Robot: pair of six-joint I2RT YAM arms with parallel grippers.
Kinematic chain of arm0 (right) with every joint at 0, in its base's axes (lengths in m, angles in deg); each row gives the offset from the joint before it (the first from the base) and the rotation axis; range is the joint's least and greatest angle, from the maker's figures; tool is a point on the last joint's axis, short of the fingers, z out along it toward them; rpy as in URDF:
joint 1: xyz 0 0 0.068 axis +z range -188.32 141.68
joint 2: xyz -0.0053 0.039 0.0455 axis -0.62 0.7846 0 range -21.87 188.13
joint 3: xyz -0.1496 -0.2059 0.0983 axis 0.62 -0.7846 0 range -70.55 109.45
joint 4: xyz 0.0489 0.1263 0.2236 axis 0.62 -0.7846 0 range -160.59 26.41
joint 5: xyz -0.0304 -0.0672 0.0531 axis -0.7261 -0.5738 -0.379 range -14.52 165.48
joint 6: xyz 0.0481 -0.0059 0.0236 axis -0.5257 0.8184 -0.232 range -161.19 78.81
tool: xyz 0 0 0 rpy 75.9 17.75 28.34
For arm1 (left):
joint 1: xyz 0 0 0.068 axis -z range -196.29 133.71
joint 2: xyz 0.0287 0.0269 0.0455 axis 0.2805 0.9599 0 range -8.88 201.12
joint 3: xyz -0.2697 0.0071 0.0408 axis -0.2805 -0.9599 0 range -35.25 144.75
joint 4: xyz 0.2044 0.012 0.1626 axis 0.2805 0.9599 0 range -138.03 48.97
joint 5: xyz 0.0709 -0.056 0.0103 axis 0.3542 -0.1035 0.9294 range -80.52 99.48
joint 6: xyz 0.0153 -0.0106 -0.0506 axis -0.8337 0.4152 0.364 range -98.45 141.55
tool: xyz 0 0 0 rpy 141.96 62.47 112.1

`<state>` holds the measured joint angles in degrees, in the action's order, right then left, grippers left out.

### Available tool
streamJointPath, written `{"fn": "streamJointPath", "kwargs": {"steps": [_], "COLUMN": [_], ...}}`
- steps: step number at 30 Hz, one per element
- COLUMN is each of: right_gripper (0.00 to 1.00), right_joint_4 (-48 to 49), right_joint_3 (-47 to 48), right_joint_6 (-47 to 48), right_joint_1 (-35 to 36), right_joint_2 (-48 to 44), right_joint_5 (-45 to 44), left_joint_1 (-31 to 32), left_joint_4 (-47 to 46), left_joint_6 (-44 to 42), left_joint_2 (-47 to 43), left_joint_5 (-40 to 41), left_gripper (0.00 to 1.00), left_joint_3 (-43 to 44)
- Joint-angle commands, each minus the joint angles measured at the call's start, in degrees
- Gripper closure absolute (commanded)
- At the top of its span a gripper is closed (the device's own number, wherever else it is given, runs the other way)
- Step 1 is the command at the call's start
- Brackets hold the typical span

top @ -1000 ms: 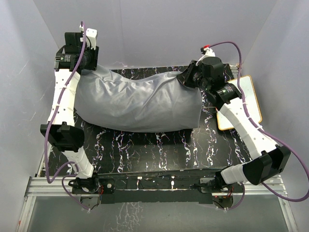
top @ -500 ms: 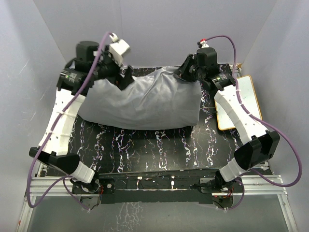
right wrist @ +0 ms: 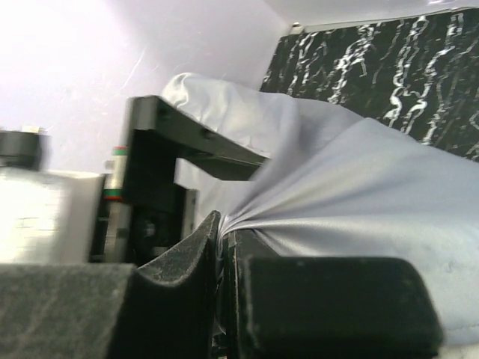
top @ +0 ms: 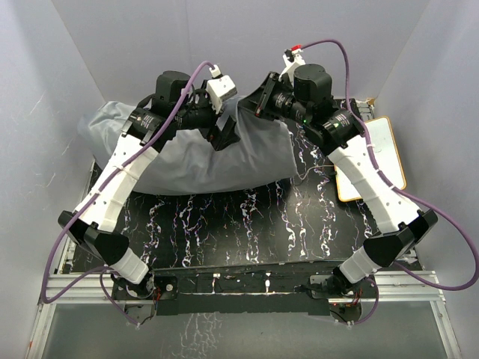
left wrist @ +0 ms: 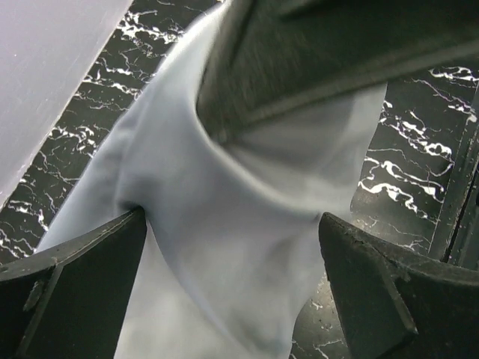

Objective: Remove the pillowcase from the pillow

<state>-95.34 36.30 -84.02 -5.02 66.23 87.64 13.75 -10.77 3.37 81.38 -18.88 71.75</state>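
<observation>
Left gripper (top: 224, 137) hung over the middle of the pillowcase (top: 179, 161) with its jaws spread wide. In the left wrist view, grey cloth rose in a fold between the two fingers; the left finger (left wrist: 90, 277) touched the cloth, while the right one stood apart from it, so nothing was gripped. The pillowcase lay across the far half of the black marbled bench (top: 247, 224). Its left end was bunched up against the left wall (top: 45, 112), and its body curved rightward to a rounded end below the right arm. The bundle looked plump, but the pillow itself was hidden under the grey fabric. Just right of the left gripper, the right gripper (right wrist: 224, 233) was pinched tight on a pulled-up ridge of the pillowcase, with creases fanning out from its fingers. At the far right, a small whiteboard (top: 393, 149) with a wooden frame lay flat on the right end of the bench, well apart from the cloth.
</observation>
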Motion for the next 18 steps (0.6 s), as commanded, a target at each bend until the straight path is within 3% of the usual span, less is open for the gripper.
{"fn": "streamJointPath", "kwargs": {"steps": [1,3,5,7,8,9,10,14,18], "right_gripper": [0.92,0.92,0.92,0.92,0.92,0.92,0.92,0.90,0.50], "right_joint_4": [10.2,10.6,11.3,12.0,12.1,12.0,11.9,11.4,7.1], "right_joint_3": [3.0,2.8,3.0,3.3,3.3,3.2,3.0,0.7,-1.3], "right_joint_6": [-3.2,-3.7,-4.2,-4.7,-4.9,-4.8,-4.4,-0.7,9.4], "right_joint_1": [1.6,1.6,1.5,1.5,1.6,1.6,1.5,1.4,-1.7], "right_joint_2": [-5.3,-6.0,-6.4,-6.5,-6.4,-6.5,-6.7,-8.1,-10.1], "right_joint_5": [2.6,2.8,3.6,5.0,5.4,5.6,5.6,5.4,10.8], "left_joint_1": [0.4,0.4,0.4,0.3,0.3,0.4,0.4,0.4,0.3], "left_joint_4": [-2.5,-2.1,-1.8,-1.4,-1.4,-1.9,-2.5,-2.0,3.5], "left_joint_6": [-0.1,0.0,-0.1,-0.8,-1.1,-1.2,-1.6,-4.9,-8.8], "left_joint_2": [-4.2,-5.8,-7.2,-7.8,-8.0,-8.3,-8.8,-8.9,-8.2], "left_joint_5": [-1.6,-2.4,-2.5,-1.6,-0.7,0.2,0.8,0.6,-2.9], "left_gripper": [0.07,0.10,0.19,0.47,0.73,0.91,1.00,1.00,1.00], "left_joint_3": [-7.4,-12.3,-15.6,-17.9,-18.5,-19.1,-19.4,-15.8,-6.0]}}
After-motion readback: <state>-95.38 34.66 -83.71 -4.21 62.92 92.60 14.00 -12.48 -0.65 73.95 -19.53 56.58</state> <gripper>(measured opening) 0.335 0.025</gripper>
